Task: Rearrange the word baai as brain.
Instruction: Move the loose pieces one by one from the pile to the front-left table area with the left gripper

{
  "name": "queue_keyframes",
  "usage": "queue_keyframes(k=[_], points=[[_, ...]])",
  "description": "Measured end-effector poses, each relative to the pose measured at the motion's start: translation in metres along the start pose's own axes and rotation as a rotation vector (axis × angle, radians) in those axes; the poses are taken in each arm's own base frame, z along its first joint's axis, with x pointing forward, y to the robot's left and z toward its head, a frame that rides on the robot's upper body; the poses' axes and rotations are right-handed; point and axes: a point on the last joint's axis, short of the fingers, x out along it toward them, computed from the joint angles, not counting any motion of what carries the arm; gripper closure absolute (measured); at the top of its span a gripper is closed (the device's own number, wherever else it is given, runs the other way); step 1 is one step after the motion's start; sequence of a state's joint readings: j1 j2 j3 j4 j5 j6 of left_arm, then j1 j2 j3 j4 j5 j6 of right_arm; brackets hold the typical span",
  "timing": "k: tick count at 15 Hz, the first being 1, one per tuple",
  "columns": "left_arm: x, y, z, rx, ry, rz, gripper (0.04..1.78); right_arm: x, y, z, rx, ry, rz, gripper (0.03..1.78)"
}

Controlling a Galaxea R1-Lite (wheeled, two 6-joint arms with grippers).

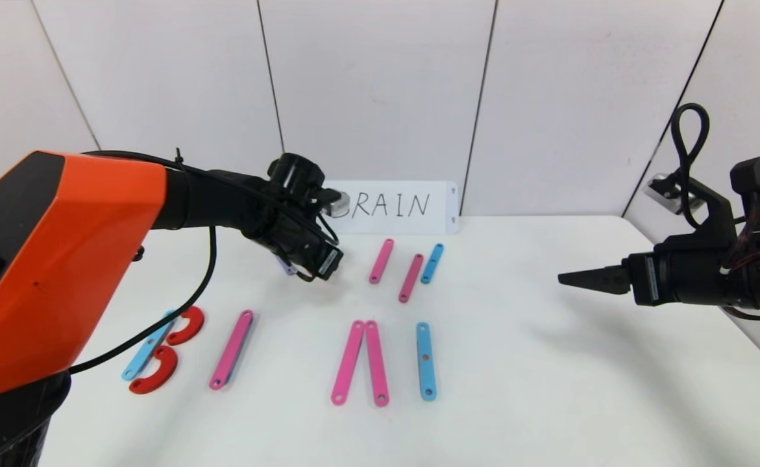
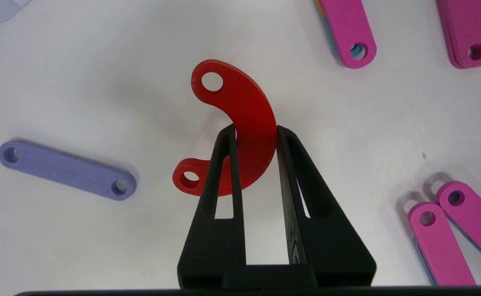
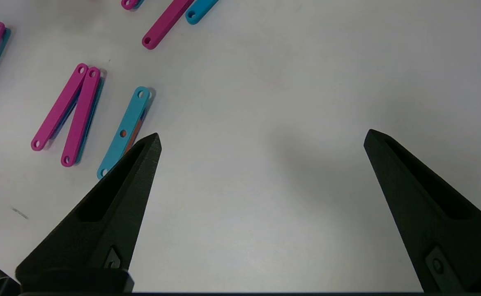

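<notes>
My left gripper (image 2: 256, 130) is shut on a red C-shaped curve (image 2: 240, 98), gripped at the middle of its arc, over the back left of the table (image 1: 548, 389). In the head view this gripper (image 1: 307, 275) hides the curve. A short purple strip (image 2: 65, 169) lies flat beside it. At the front left, a blue strip (image 1: 148, 346) with two red curves (image 1: 186, 325) forms a B. A pink strip (image 1: 231, 349), two pink strips (image 1: 361, 362) meeting at the top and a blue strip (image 1: 426, 360) follow. My right gripper (image 1: 564, 279) is open and empty at the right.
A white card (image 1: 396, 206) with handwritten BRAIN stands against the back wall. In front of it lie two pink strips (image 1: 381, 261) (image 1: 411, 277) and a blue strip (image 1: 431, 263). The right wrist view shows the open gripper (image 3: 263, 135) over bare table.
</notes>
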State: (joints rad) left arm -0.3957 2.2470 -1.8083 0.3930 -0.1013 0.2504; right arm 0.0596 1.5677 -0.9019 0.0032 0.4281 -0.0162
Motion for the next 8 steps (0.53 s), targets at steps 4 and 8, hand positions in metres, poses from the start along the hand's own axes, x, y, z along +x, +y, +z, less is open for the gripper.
queue_keyframes(k=[4, 8], points=[[-0.025, -0.006, -0.006, -0.111, 0.032, 0.109, 1.52, 0.0, 0.0, 0.0, -0.001, 0.0, 0.0, 0.08], [-0.054, -0.021, -0.016, -0.334, 0.151, 0.185, 1.52, 0.001, 0.001, 0.0, -0.002, 0.002, 0.001, 0.08]])
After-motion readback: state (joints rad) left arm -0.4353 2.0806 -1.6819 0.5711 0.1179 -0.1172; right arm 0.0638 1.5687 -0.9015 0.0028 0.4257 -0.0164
